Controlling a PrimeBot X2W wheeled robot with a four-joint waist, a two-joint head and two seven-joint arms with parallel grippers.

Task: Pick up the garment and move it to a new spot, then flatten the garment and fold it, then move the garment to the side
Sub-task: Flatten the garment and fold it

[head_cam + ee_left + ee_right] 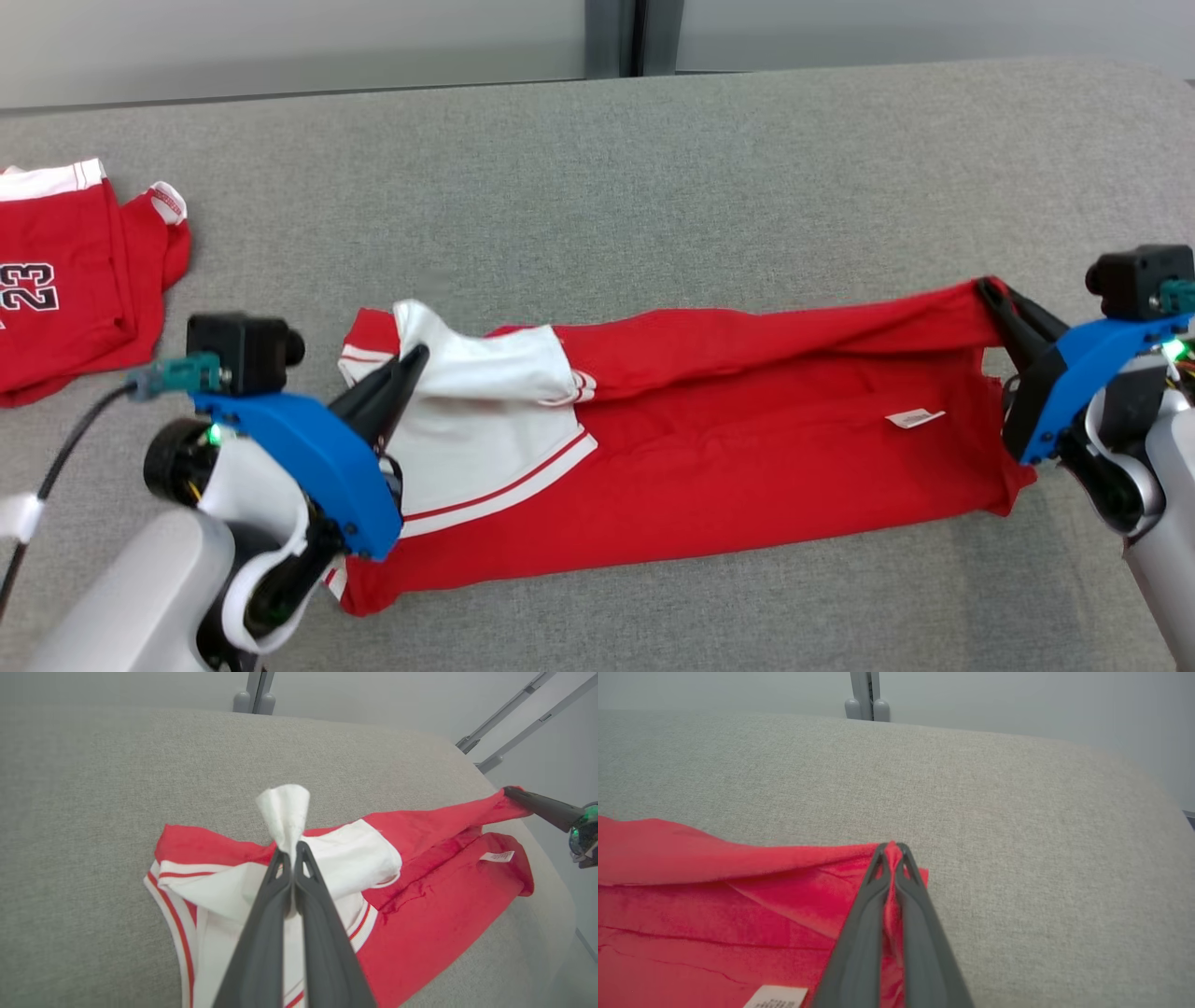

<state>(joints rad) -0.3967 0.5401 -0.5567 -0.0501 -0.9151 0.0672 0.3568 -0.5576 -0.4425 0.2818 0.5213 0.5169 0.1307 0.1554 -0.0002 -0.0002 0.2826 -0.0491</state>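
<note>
Bare grey table [653, 168] lies open beyond the red garment [747, 467] stretched across its near middle, with the left gripper [418, 357] clamped on its white end and the right gripper [987, 287] clamped on its far right corner.

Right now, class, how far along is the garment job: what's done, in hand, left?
Done: the garment lies spread lengthwise on the grey table. In hand: left fingers pinch its white flap, right fingers its red corner, both shut. Left: finishing the fold, then moving it aside.
</note>
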